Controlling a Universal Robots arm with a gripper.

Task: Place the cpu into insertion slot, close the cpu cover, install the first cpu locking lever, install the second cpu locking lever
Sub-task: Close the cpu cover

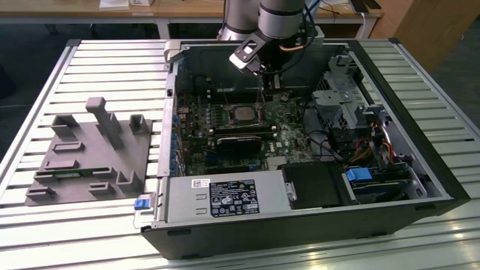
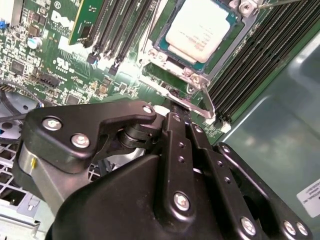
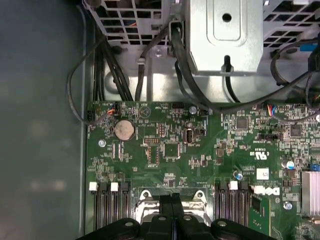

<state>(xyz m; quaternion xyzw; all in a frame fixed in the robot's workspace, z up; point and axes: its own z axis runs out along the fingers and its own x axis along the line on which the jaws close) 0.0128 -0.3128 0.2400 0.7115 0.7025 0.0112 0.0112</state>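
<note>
The gripper (image 1: pixel 268 84) hung inside the open computer case (image 1: pixel 300 230), its fingers (image 2: pixel 180 130) pressed together with nothing seen between them. The chip (image 2: pixel 200 27) lay flat in its socket (image 1: pixel 229 115) at about seven o'clock from the gripper in the exterior view, framed by the metal cover (image 2: pixel 159 37). A thin lever (image 2: pixel 206 100) ran just beside the fingertips.

Printed label (image 1: pixel 232 198) on power supply (image 1: pixel 182 198), illegible

The arm (image 1: pixel 281 11) is smooth silvery-grey tubing; the gripper (image 2: pixel 172 106) is matt black linkage bars studded with silver screws (image 2: pixel 181 201).
</note>
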